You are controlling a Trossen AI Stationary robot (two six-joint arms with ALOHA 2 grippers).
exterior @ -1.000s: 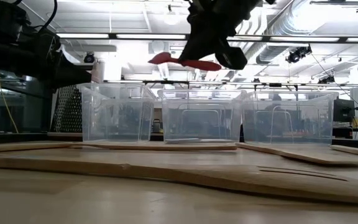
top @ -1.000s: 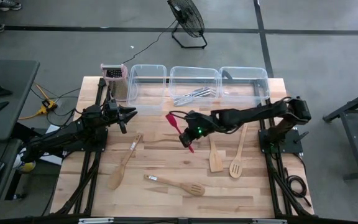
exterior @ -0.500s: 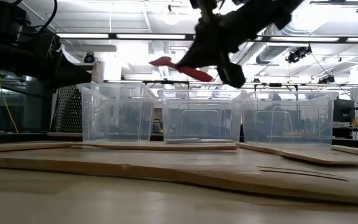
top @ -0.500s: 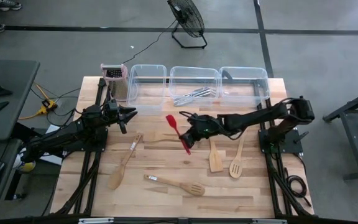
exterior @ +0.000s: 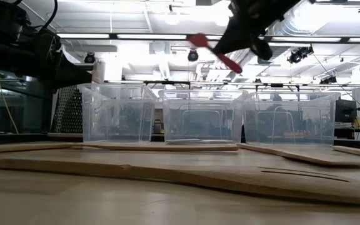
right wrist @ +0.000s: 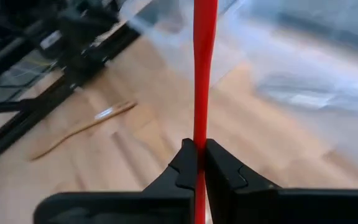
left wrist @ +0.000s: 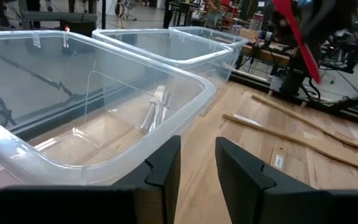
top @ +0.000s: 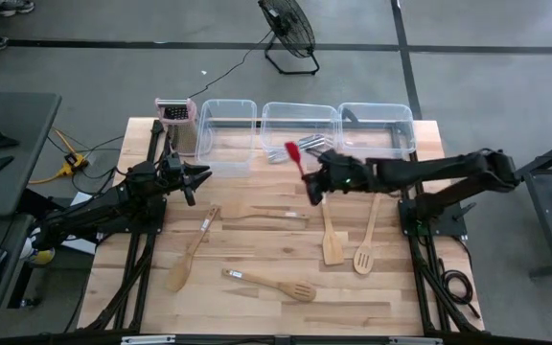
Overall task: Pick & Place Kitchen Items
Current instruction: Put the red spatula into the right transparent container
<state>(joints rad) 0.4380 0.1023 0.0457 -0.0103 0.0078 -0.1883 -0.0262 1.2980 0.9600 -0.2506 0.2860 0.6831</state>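
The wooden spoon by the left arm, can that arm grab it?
Probably yes. The wooden spoon lies bare on the table just in front of the left gripper, which holds nothing, with nothing between them.

Right claw [top: 312, 188] clamped, left claw [top: 202, 176] ajar

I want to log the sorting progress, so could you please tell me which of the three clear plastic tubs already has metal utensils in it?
The middle clear plastic tub: silvery metal utensils lie on its floor, while I can see none in the tubs either side.
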